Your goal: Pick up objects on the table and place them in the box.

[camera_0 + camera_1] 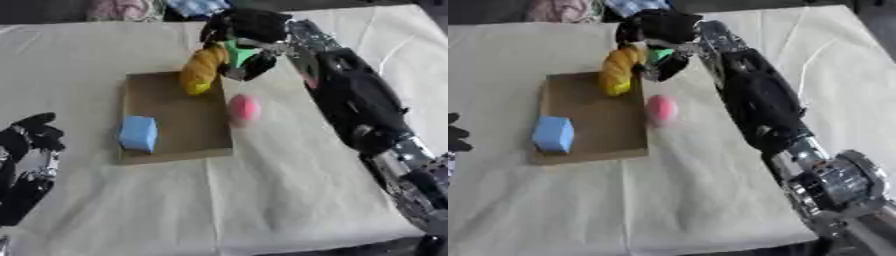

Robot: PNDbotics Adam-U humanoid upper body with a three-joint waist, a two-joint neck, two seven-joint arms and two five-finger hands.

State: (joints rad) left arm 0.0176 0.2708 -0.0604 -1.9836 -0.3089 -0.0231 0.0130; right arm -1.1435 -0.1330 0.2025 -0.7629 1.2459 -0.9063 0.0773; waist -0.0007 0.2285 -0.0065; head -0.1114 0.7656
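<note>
Right robot hand (249, 30): arm enters from the near right corner and stretches diagonally across the table (289, 200) to the far middle. Black hand, fingers curled round the upper end of a yellow banana-shaped item (201, 70), which hangs tilted, its lower tip over the far right corner of the box. A green piece (241, 52) shows inside the hand just beside the yellow item; what it is cannot be made out.

Left robot hand (31, 145): at the near left edge of the table, idle, fingers relaxed and pointing forward, roughly level, holding nothing. In the right eye view only a black sliver of it shows at the left border.

Box (175, 120): flat brown cardboard, shallow, lying left of the table's middle. A light blue block (138, 133) lies in it, near its near left corner.

Pink ball (244, 108): on the cloth, just outside the box's right edge, near the yellow item's tip but apart from it.

Table: covered with a cream cloth with fold lines, lying a little askew.

Room: dark floor past the far edge; pinkish and blue things (166, 7) there, cut off by the frame and not identifiable.

Hidden: the yellow item's top end, covered by the right robot hand; whether its tip touches the box cannot be told.
</note>
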